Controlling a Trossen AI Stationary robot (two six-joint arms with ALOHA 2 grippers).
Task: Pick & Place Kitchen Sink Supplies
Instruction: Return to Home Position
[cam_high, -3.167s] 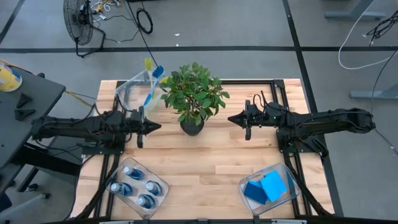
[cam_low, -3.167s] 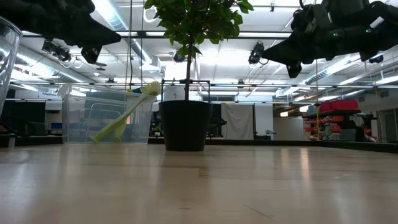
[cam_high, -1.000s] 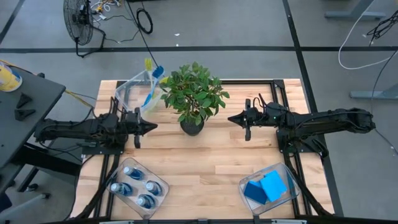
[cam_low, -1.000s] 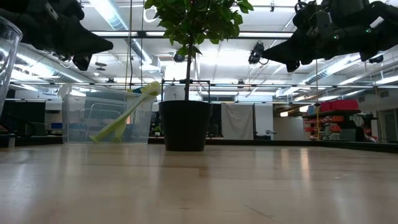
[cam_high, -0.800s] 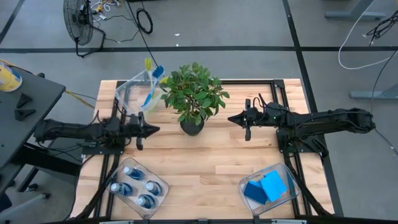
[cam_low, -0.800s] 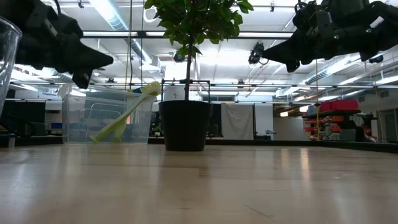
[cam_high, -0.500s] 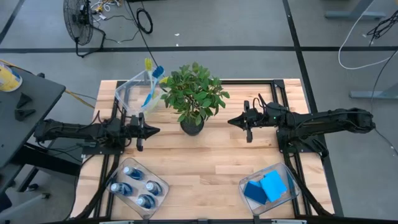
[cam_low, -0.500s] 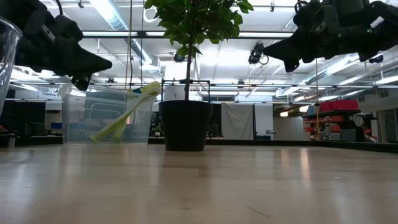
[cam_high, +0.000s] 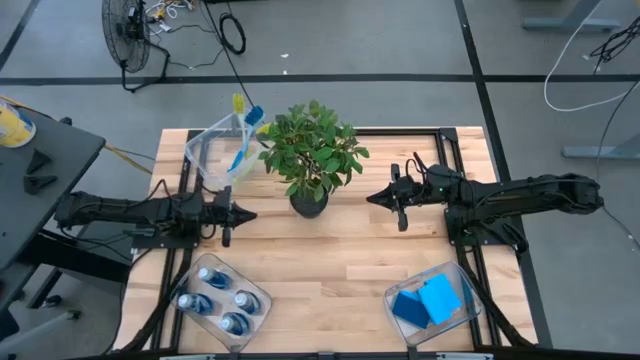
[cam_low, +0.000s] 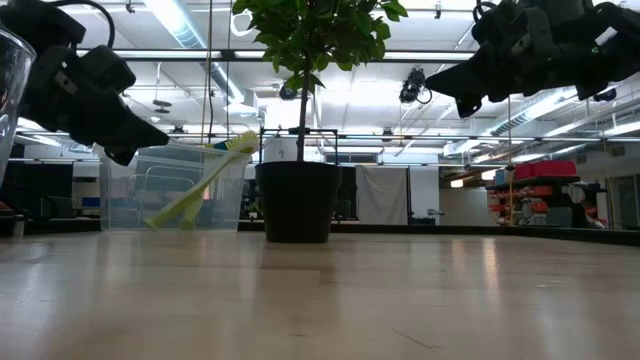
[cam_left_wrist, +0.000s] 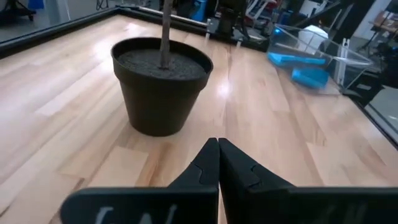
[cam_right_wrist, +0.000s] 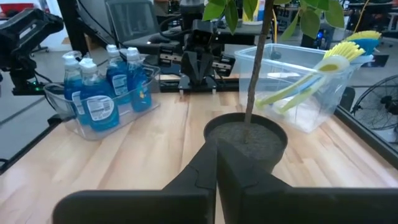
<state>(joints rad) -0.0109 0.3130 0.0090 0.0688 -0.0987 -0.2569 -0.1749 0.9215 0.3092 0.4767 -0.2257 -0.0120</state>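
With bottles (cam_high: 218, 298), sponges (cam_high: 427, 300) and brushes (cam_high: 241, 140) all binned, the left end effector (cam_high: 240, 213) and right end effector (cam_high: 373, 198) hover closed and empty, flanking the plant (cam_high: 310, 150).

Blue bottles (cam_high: 210, 277): four, pale caps, upright, in near-left clear bin (cam_high: 263, 300).
Blue sponges (cam_high: 436, 298): two, flat, overlapping, near-right bin (cam_high: 460, 275).
Dish brushes (cam_high: 240, 148): yellow-green, leaning, far-left bin (cam_high: 205, 155).

Over the last few seconds we see the left gripper (cam_high: 249, 214) draw back a little toward its own side of the counter (cam_high: 340, 260) and sink. In the low view it now hangs level with the rim of the clear bin (cam_low: 128, 190). The right gripper (cam_high: 370, 199) has dipped only slightly.
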